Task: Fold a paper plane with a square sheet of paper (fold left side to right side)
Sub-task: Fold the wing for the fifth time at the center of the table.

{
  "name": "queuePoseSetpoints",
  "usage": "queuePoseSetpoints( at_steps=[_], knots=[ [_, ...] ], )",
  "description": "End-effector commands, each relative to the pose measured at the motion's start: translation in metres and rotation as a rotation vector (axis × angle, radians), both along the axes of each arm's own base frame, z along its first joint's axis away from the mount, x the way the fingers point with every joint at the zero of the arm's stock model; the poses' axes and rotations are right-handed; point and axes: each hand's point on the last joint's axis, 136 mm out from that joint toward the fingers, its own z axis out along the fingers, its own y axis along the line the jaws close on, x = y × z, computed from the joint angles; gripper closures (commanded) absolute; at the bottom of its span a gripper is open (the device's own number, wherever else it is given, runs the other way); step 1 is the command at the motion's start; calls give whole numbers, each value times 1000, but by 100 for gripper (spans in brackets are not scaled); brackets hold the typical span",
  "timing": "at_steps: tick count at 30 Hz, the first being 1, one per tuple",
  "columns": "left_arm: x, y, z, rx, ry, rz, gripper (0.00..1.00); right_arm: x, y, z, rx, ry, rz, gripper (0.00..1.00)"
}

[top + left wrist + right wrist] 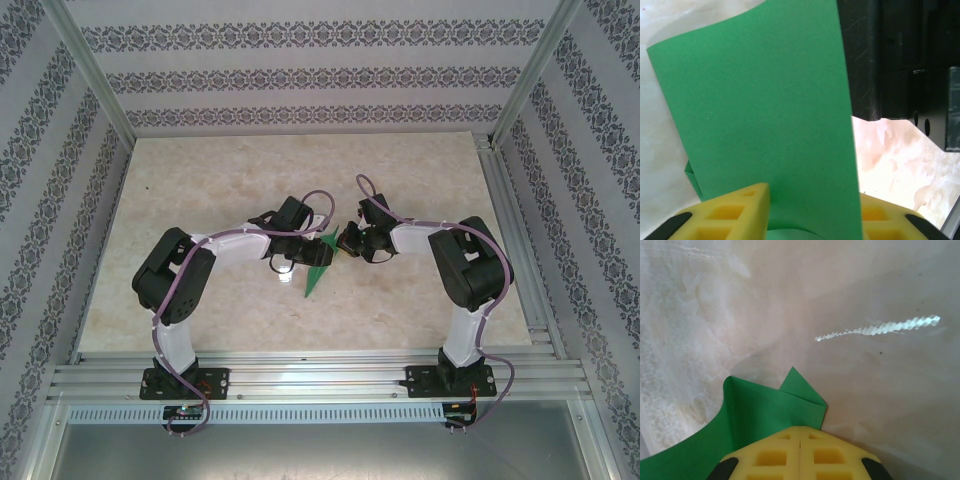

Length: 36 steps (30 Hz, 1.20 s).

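Paper plane (317, 270): far end pinched in fully closed right gripper (800, 434); left gripper (812, 197) jaws partly apart, paper standing between, ungripped.

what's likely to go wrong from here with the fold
The left fingers stand apart around a raised, curved flap of the green paper; freed, it may spring back and lose the fold. The right fingers are shut on it near a folded corner; any pull could drag or tear the sheet.
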Motion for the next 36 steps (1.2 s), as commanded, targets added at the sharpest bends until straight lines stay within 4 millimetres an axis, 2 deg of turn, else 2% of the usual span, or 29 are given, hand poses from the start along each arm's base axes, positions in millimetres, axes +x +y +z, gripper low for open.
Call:
queuePoseSetpoints(
  at_steps=[1, 8, 16, 18, 21, 24, 28, 36],
  knots=[
    [5, 2, 22, -22, -38, -16, 61, -21, -13, -30, -103, 95, 9, 96],
    [4, 7, 42, -25, -74, -17, 58, -22, -11, -30, -100, 95, 12, 96],
    [4, 8, 43, -16, -74, -18, 61, -21, -11, -29, -100, 93, 12, 96],
    [5, 9, 40, -6, -74, -17, 67, -21, -11, -29, -99, 92, 12, 96],
    [5, 10, 38, 5, -76, -20, 81, -20, -11, -29, -100, 90, 17, 96],
    [5, 10, 38, 8, -84, -37, 90, -21, -11, -29, -107, 93, 19, 96],
    [7, 7, 30, 10, -63, -61, 94, -21, -11, -29, -107, 95, 22, 97],
    [11, 11, 8, 11, -20, -69, 95, -21, -10, -27, -111, 92, 31, 97]
  ],
)
